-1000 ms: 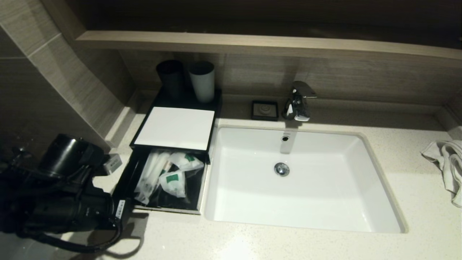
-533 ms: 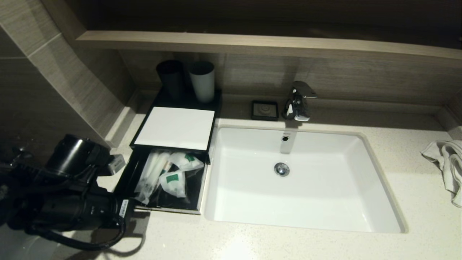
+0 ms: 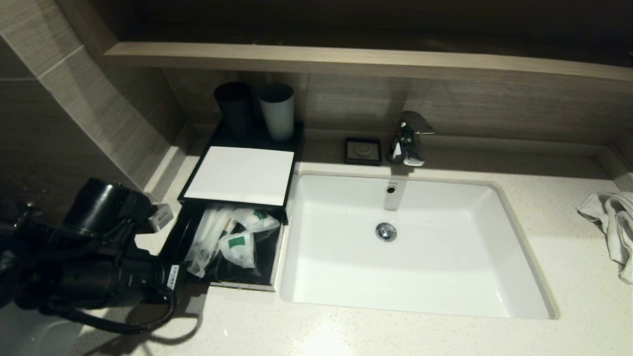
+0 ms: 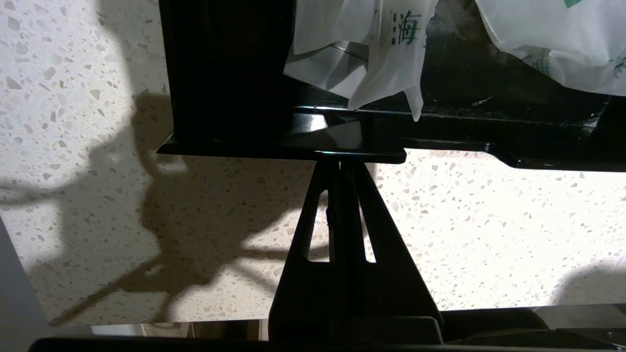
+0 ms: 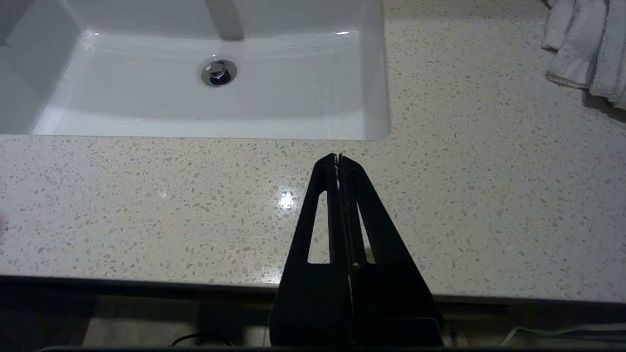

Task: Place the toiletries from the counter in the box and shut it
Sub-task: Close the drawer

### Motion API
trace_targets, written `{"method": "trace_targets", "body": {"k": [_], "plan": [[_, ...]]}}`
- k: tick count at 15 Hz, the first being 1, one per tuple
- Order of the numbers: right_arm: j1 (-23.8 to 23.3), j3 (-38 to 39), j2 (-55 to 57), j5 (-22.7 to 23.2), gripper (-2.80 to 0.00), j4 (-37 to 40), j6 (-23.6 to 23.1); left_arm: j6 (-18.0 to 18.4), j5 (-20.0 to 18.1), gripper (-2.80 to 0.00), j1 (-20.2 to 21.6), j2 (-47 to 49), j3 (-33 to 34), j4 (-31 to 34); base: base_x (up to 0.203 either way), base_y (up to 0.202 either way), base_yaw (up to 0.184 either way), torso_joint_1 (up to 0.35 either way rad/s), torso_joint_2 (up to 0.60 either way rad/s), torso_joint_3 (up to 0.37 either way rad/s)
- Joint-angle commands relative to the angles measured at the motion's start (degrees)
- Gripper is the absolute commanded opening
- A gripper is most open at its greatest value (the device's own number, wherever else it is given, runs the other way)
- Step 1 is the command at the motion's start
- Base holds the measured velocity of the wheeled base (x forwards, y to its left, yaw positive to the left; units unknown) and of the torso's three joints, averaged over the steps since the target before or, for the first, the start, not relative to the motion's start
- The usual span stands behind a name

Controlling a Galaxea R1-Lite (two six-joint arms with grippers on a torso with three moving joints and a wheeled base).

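Observation:
A black box with a white top (image 3: 240, 174) stands left of the sink. Its drawer (image 3: 242, 286) is pulled out toward me and holds several white toiletry packets (image 3: 237, 244) with green print. My left gripper (image 3: 187, 286) is shut, and its tips press against the drawer's front lip near its left corner. In the left wrist view the shut gripper (image 4: 340, 161) touches the black drawer front (image 4: 244, 122), with the packets (image 4: 381, 49) just behind. My right gripper (image 5: 338, 157) is shut and empty over the counter in front of the sink, out of the head view.
A white sink (image 3: 445, 277) fills the middle, with a chrome faucet (image 3: 408, 138) behind. A black cup (image 3: 235, 106) and a grey cup (image 3: 278, 111) stand on the back of the box's top. A black soap dish (image 3: 363, 150) sits by the faucet. A white towel (image 3: 615, 227) lies far right.
My left arm has moved forward and to the right against the drawer front. The drawer has slid a little way into the box.

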Motion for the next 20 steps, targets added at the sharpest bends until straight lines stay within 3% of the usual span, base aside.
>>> {"method": "trace_targets", "body": {"k": [1,11,20], "plan": [[0.0,0.0,0.0,0.0,-2.8,0.0,0.03,-0.1,-0.05,-2.8,-0.08,0.86,0.12,0.11,0.0,0.0,0.0,0.0,0.0,0.0],[0.0,0.0,0.0,0.0,-2.8,0.0,0.03,0.46,0.17,-2.8,-0.35,4.54,-0.42,-2.64,0.0,0.0,0.0,0.0,0.0,0.0],[0.0,0.0,0.03,0.0,-2.8,0.0,0.03,0.7,0.26,-2.8,-0.26,9.6,-8.38,-2.83,0.0,0.0,0.0,0.0,0.0,0.0]]}}
